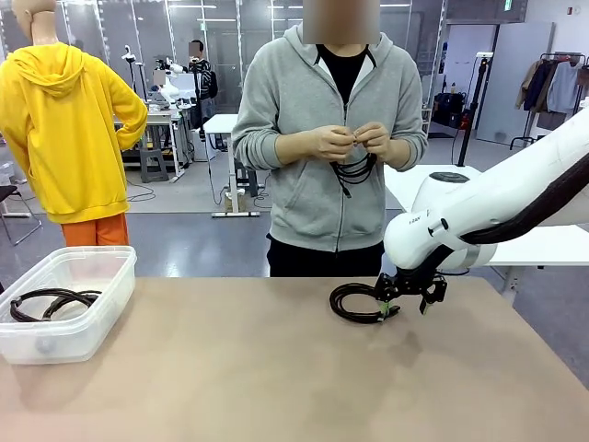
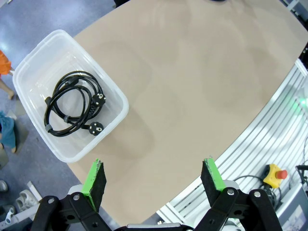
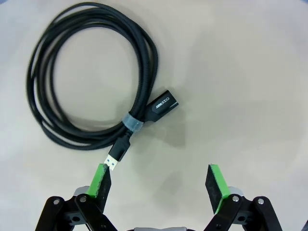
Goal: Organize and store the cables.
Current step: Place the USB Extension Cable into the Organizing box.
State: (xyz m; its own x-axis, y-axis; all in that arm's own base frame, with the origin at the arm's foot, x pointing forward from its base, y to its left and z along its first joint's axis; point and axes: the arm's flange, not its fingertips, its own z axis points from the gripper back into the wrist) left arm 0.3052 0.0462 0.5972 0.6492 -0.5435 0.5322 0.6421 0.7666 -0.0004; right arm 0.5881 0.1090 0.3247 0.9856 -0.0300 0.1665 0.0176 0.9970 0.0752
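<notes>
The cable (image 3: 142,72) on the worktop (image 3: 250,72) is a light, limp coil, banded near its connectors (the band keeps the loops together), so the bundled strands there look the surest hold. It lies at 11 o'clock of the right claw (image 3: 159,169), spread and empty. The left claw (image 2: 153,163), also spread, has the clear tub (image 2: 119,98) at its 10 o'clock, holding two coiled plug cords (image 2: 95,127).
</notes>
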